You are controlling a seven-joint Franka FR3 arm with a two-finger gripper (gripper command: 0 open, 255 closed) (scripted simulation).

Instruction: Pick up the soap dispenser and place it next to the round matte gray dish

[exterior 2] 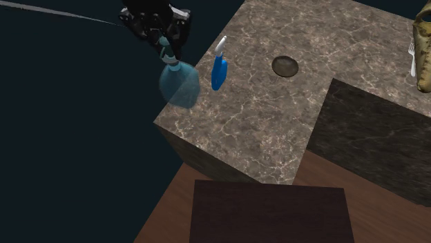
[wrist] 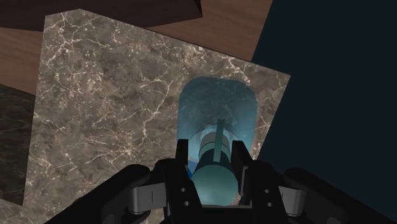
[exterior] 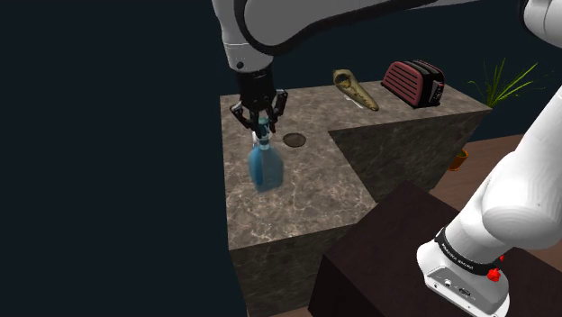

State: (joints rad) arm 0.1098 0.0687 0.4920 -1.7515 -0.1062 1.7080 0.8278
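Above the veined stone counter (exterior: pixel 306 194), close to its edge beside the black area, the black gripper (exterior: pixel 261 117) is clamped on the neck of the translucent blue soap dispenser (exterior: pixel 266 169), which hangs apart from the small round dish (exterior: pixel 294 139).

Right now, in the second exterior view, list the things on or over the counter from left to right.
dispenser → blue bottle → dish → tan object, at the right edge.
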